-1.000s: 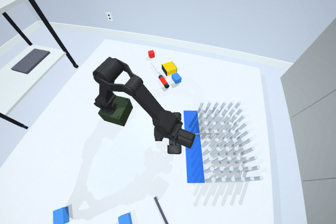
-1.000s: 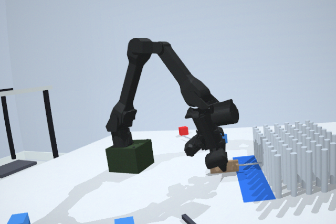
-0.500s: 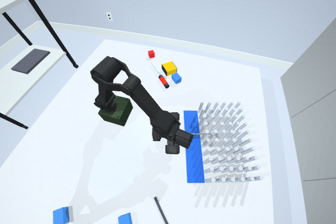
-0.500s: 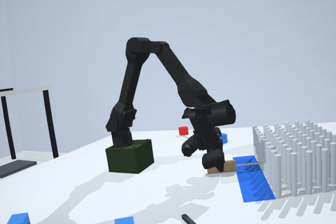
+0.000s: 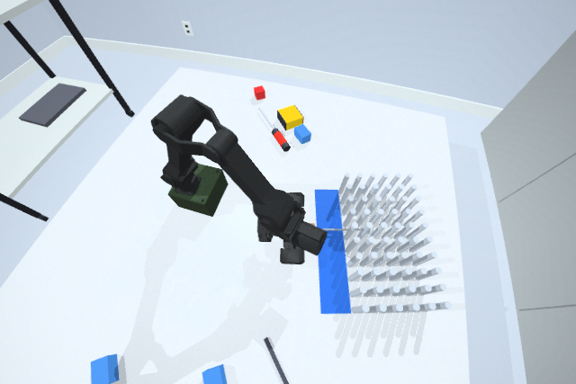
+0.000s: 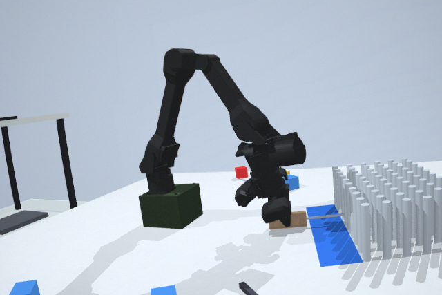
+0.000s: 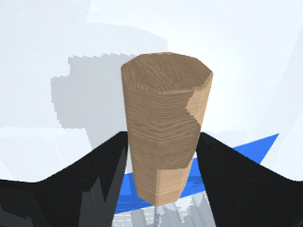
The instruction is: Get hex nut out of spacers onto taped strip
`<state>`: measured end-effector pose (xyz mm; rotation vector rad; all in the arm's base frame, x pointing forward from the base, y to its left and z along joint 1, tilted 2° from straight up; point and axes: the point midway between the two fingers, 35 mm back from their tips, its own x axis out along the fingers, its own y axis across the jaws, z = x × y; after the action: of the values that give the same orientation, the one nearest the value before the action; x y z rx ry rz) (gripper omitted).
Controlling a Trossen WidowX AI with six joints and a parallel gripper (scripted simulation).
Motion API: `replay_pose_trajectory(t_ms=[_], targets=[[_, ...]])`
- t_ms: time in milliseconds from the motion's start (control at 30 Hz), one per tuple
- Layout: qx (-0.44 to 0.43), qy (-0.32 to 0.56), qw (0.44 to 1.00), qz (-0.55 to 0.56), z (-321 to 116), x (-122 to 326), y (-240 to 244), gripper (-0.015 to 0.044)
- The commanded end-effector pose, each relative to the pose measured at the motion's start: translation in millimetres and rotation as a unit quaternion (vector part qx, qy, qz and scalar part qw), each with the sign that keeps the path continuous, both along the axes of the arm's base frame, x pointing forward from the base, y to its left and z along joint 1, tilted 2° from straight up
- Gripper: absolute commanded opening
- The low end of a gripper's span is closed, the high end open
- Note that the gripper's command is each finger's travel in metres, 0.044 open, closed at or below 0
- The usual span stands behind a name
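My gripper point(image 7: 162, 138) is shut on the wooden handle point(image 7: 163, 113) point(image 6: 298, 219) of a tool, low over the table in front of the blue taped strip point(image 5: 332, 287) point(image 6: 322, 249) point(image 7: 258, 151). The tool's thin metal rod point(image 5: 334, 229) point(image 6: 322, 216) crosses above the strip and enters the rows of grey spacers point(image 5: 365, 308) point(image 6: 386, 227). The rod's far end is hidden or too fine to tell among the spacers. The spacers appear upright. I cannot make out the hex nut in any view.
A red-and-black-handled tool point(image 5: 280, 138) lies at the back by a yellow block point(image 5: 291, 116) and a blue block point(image 5: 302, 134) point(image 6: 292, 182). A red cube point(image 5: 259, 93) point(image 6: 241, 172) lies beyond. A dark bar point(image 5: 276, 361) point(image 6: 248, 288) and two blue blocks point(image 5: 104, 369) point(image 5: 214, 375) lie at the near edge of view.
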<state>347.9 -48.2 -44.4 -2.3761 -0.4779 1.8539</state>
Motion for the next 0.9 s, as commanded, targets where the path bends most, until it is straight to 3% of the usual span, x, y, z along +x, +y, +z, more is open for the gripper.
replay_pose_trajectory(t_ms=[0,867], targets=[[0.001,-0.001,1.0,0.001,0,-3,0,0.0],[0.001,0.0,1.0,0.001,0,-20,-3,0.0]])
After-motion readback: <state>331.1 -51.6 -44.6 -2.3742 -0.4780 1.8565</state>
